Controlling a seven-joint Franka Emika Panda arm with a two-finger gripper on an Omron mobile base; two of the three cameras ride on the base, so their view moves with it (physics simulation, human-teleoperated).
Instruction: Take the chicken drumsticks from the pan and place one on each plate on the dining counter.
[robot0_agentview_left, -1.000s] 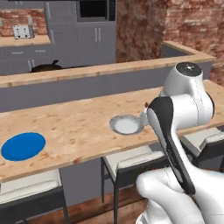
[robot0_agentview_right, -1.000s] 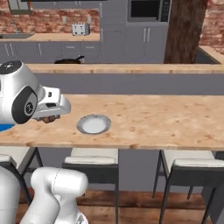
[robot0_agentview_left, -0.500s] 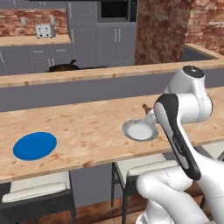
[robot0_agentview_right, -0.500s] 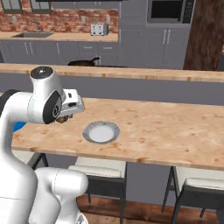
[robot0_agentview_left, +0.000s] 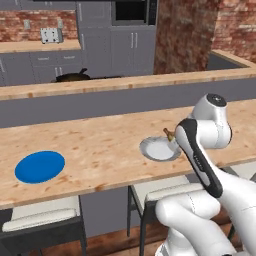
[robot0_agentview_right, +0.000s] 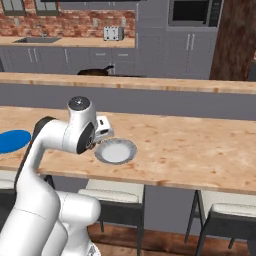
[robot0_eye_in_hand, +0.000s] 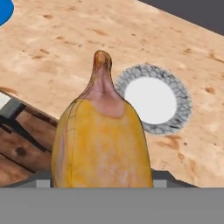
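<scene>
At lower centre of the hand view, the golden-tan chicken drumstick (robot0_eye_in_hand: 103, 144) sat gripped in the gripper (robot0_agentview_left: 172, 142), jaws roughly half apart around the meat, bone end pointing up, with the grey-rimmed plate (robot0_eye_in_hand: 153, 99) at centre right. From the left base view the gripper hung at the right edge of that plate (robot0_agentview_left: 159, 149) on the dining counter (robot0_agentview_left: 100, 140), with the blue plate (robot0_agentview_left: 40, 166) well apart at lower left. The pan (robot0_agentview_left: 73, 77) stood far back at upper left. My worry was a release too soon: the lumpy drumstick could strike the rim, roll onto the wood or drop off the near edge.
</scene>
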